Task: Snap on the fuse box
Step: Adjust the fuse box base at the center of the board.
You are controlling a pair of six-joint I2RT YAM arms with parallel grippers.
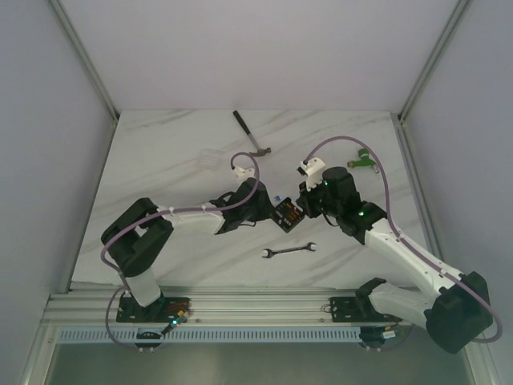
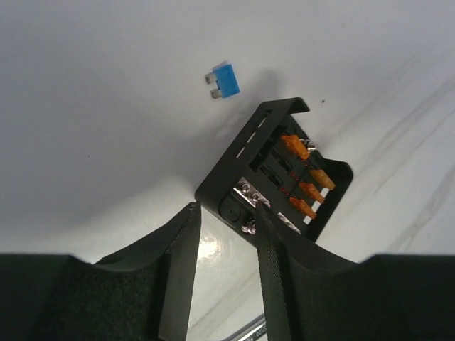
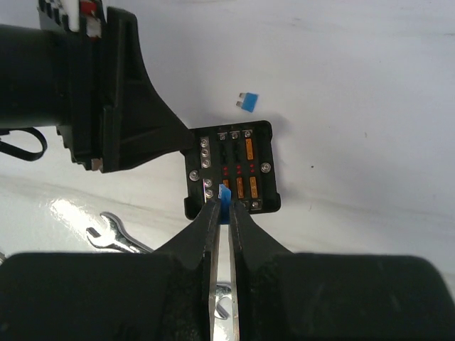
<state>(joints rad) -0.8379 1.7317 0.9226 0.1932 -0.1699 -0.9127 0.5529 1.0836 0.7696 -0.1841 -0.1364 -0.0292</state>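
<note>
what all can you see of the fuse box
The fuse box is a square black plastic tray, open on top, showing orange fuses, silver screws and red dots. It sits on the marble table between both arms. The left gripper touches its side, jaws open; the right gripper holds a blue fuse at its edge.

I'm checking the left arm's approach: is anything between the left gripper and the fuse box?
Nothing visible does. The left gripper straddles the near corner of the fuse box. The loose fuse lies beyond the box, off to one side.
</note>
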